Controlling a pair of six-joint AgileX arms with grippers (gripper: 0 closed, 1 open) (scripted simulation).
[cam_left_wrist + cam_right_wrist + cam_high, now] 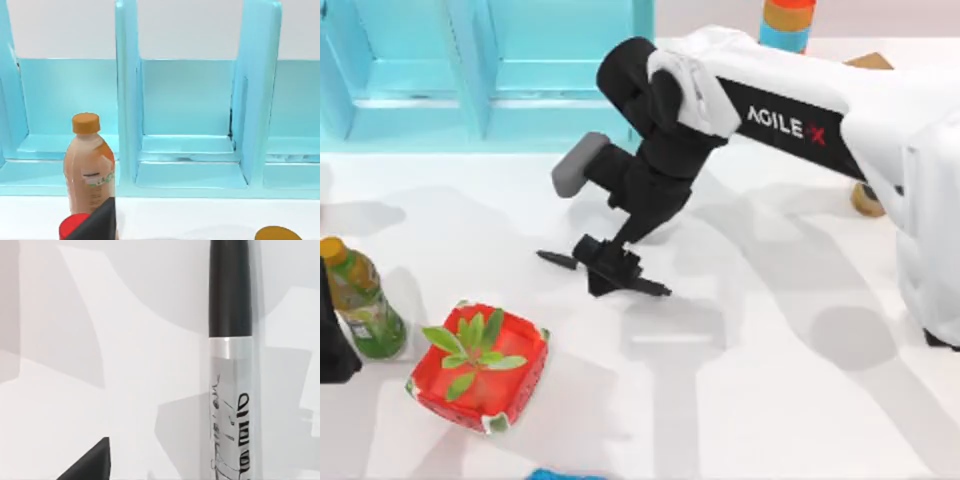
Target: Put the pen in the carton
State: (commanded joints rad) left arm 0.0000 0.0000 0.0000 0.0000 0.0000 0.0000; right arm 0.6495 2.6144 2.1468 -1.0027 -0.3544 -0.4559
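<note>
The pen (655, 288) lies on the white table near the middle, with a black tip poking out on each side of my right gripper (610, 265). That gripper hangs right over the pen's middle and is open. Up close in the right wrist view, the pen (230, 390) shows a black cap and a silver printed barrel, and one dark fingertip (92, 462) stands apart from it. The carton (480, 370), red with a green plant in it, sits at the front left. My left gripper (330, 345) is parked at the table's left edge.
A green bottle (362, 300) with a yellow cap stands beside the left gripper, just left of the carton. A light-blue shelf unit (490, 70) runs along the back. A striped can (788, 22) and a round wooden piece (867, 200) sit at the back right.
</note>
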